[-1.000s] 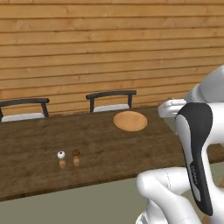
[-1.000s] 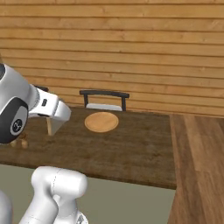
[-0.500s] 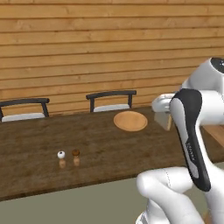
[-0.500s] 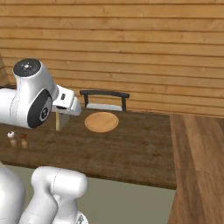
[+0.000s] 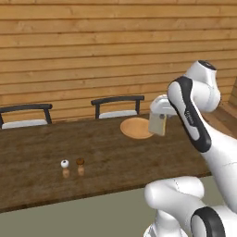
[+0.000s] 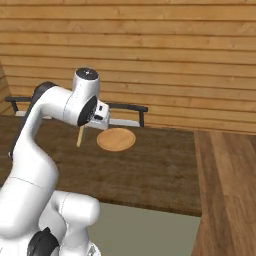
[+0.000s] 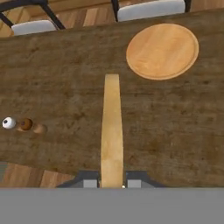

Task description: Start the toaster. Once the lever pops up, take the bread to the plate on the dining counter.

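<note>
Bread pinched edge-on between my fingers, hanging upright over the dining counter, beside the plate. Thin, light, probably crumbly: I judge a light pinch on the faces safest. Plate sits up and right in hand view.

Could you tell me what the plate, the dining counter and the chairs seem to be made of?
The plate looks like light wood with a matte finish: faint grain lines cross its tan-orange face. The dining counter reads as dark, rough-grained wood, mottled brown with no gloss. The chairs seem to have thin black frames, perhaps metal, with pale grey seats; the pictures leave this open.
</note>
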Tool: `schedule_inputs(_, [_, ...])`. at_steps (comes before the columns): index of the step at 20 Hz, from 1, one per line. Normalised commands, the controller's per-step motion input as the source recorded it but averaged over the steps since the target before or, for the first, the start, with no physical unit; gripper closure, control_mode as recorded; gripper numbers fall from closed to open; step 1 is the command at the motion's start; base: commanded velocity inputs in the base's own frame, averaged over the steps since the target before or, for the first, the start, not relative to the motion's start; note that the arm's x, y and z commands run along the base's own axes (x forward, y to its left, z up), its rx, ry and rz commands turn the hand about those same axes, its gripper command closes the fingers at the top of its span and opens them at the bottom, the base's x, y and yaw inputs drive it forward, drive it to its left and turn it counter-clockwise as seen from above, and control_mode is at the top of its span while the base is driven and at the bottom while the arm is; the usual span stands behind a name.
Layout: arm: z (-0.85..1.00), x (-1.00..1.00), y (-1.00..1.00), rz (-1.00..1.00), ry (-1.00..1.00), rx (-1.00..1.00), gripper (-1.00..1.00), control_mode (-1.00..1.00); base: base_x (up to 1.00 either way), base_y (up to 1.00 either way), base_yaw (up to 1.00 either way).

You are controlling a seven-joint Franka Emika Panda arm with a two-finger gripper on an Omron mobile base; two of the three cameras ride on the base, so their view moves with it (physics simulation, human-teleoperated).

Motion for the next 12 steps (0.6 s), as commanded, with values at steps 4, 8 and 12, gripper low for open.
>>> schedule_inputs(4, [-0.57, 0.81, 0.26, 0.03, 0.21, 0.02, 1.00, -1.00, 0.00, 0.00, 0.00])
schedule_inputs(8, [-0.54, 0.82, 0.00, 0.02, 0.07, 0.06, 1.00, -1.00, 0.00, 0.00, 0.00])
schedule_inputs(12, [-0.41, 0.66, -0.07, -0.03, -0.01, 0.00, 1.00, -1.00, 0.00, 0.00, 0.00])
